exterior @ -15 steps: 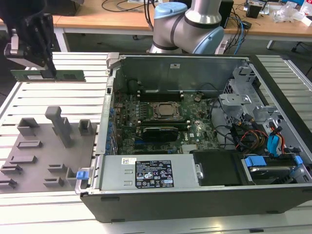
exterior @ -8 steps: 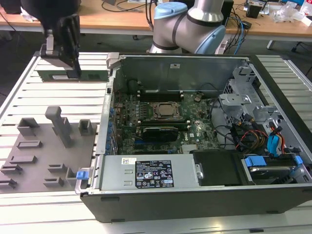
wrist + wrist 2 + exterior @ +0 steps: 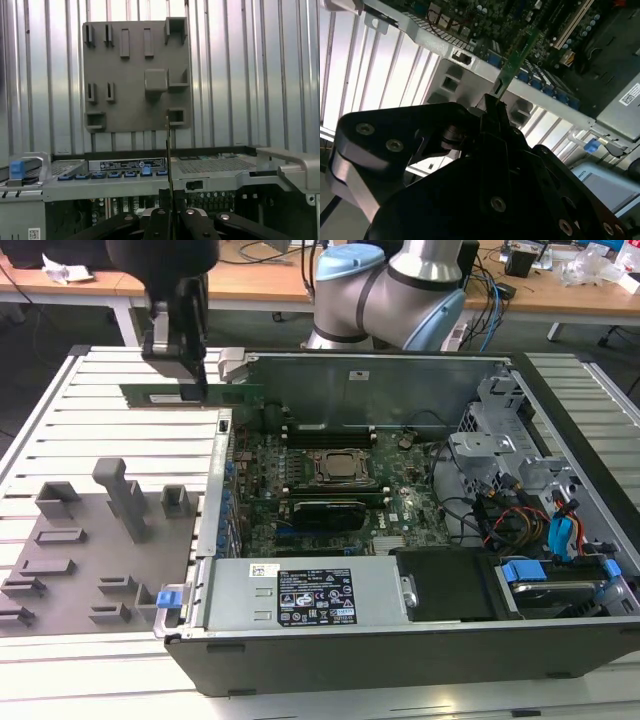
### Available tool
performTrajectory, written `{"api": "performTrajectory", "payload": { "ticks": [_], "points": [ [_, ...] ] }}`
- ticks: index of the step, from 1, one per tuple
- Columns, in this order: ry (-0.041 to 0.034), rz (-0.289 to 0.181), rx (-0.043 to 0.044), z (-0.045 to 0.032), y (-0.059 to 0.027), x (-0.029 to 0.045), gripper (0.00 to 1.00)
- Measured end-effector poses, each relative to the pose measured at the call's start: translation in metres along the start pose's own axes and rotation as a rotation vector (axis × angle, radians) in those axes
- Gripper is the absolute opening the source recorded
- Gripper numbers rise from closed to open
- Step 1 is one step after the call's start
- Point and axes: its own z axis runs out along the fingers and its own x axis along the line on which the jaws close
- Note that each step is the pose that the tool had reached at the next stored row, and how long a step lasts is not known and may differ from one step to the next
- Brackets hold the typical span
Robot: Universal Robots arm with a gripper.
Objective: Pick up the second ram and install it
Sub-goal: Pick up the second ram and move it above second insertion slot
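The second ram (image 3: 215, 395) is a long green stick. It hangs level over the slatted table, its right end reaching over the open computer case's rear wall on the exterior view's left. My black gripper (image 3: 188, 380) is shut on it from above. In the second wrist view the ram (image 3: 520, 52) juts out from between the fingers (image 3: 496, 111) toward the motherboard. In the first wrist view it shows edge-on as a thin line (image 3: 167, 150) above the gripper (image 3: 170, 212). The processor socket (image 3: 335, 465) lies in the case, with long black memory slots (image 3: 325, 430) beside it.
A grey holder plate (image 3: 100, 550) with several blocks, one of them tall (image 3: 125, 495), lies on the table on the exterior view's left. Inside the case are a power supply (image 3: 300, 595), cables and a drive cage (image 3: 540, 510). The arm's base (image 3: 380, 290) stands behind the case.
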Motion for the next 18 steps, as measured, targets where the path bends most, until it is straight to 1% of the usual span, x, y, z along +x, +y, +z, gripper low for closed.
{"api": "performTrajectory", "payload": {
  "ticks": [1,4,5,7,8,9,11,12,14,15,17,18],
  "points": [
    [0.0001,0.0,-0.0033,-0.0004,-0.0177,-0.0007,0.13],
    [0.0003,0.0,-0.0087,-0.0011,-0.0466,-0.002,0.13],
    [0.0004,0.001,-0.0103,-0.0013,-0.0548,-0.0023,0.13],
    [0.0005,0.001,-0.0137,-0.0017,-0.0737,-0.0031,0.13],
    [0.0005,0.001,-0.0148,-0.0018,-0.0802,-0.0034,0.13],
    [0.0007,0.001,-0.0157,-0.002,-0.0841,-0.0036,0.13],
    [0.0007,0.001,-0.0183,-0.0023,-0.0975,-0.0041,0.13],
    [0.0008,0.001,-0.0201,-0.0024,-0.1062,-0.0045,0.13],
    [0.0009,0.001,-0.0217,-0.0026,-0.114,-0.0048,0.13],
    [0.0009,0.001,-0.0229,-0.0028,-0.1199,-0.0051,0.13],
    [0.001,0.001,-0.0248,-0.003,-0.129,-0.0055,0.13],
    [0.0011,0.001,-0.0262,-0.0031,-0.1356,-0.0057,0.13]
  ]
}}
